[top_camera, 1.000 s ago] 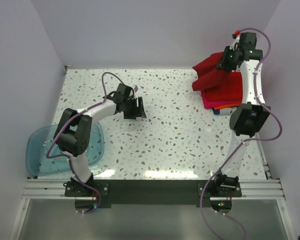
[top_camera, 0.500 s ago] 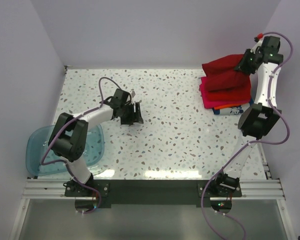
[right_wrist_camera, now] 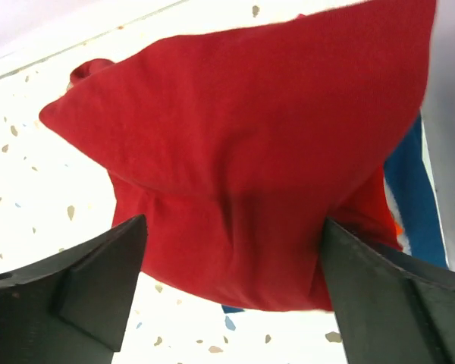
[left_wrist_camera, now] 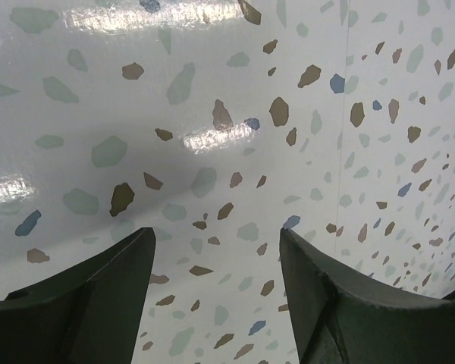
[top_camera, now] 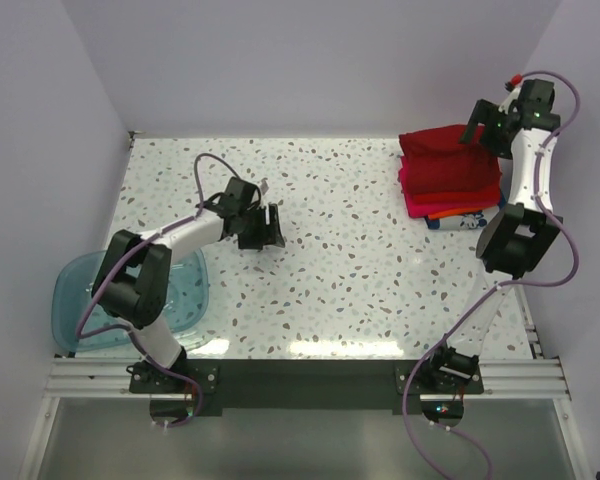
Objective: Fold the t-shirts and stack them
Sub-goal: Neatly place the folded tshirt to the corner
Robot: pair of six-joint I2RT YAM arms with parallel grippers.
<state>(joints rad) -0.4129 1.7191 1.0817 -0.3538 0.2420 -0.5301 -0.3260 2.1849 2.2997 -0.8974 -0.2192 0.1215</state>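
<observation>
Stacking step, seemingly near done: dark red t-shirt (top_camera: 442, 143) folded atop pile of folded t-shirts (top_camera: 455, 190), far right of worktop (top_camera: 360, 270). Right fingers (right_wrist_camera: 98, 280) apart just beside it, clamping nothing; left fingers (left_wrist_camera: 98, 296) apart over worktop. Next, likely: draw right arm clear without snagging cloth.

The glossy white tabletop (top_camera: 380, 270), flecked with brown, grey-green and blue chips, carries two things. A translucent blue plastic tub (top_camera: 75, 300), shallow and round-cornered, sits in the near left corner, at the table's left edge. A stack of folded cloth t-shirts (top_camera: 452, 175) lies in the far right corner, well apart from the tub. Its lowest layer, a white-and-blue printed shirt (top_camera: 450, 222), touches the surface, with orange, magenta and red layers above it.
</observation>
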